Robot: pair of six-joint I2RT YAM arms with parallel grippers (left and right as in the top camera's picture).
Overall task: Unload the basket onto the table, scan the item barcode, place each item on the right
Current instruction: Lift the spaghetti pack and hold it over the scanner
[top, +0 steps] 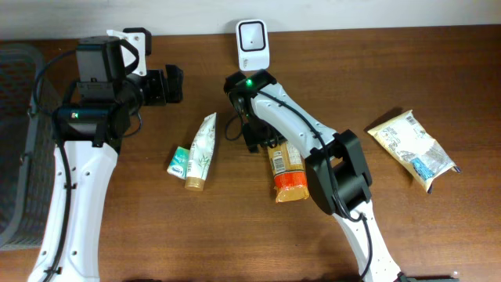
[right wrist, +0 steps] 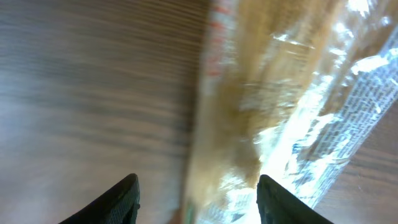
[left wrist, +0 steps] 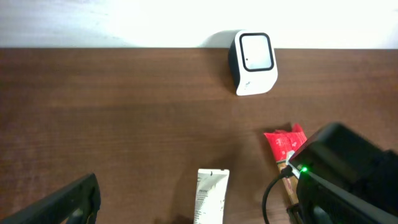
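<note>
The white barcode scanner [top: 252, 45] stands at the table's back edge, also seen in the left wrist view [left wrist: 252, 62]. An orange and red snack packet [top: 288, 168] lies flat on the table in the middle. My right gripper [top: 262, 141] hovers over the packet's middle, pointing down. In the right wrist view its jaws [right wrist: 198, 202] stand apart, and the blurred packet [right wrist: 273, 118] lies below and between them, not pinched. My left gripper [top: 171, 84] is open and empty at the back left; one finger [left wrist: 68, 202] shows.
A white and green tube [top: 202, 150] lies left of the snack packet, also visible from the left wrist [left wrist: 212, 193]. A pale crinkled packet [top: 411, 147] lies at the right. A grey basket [top: 16, 141] sits at the left edge.
</note>
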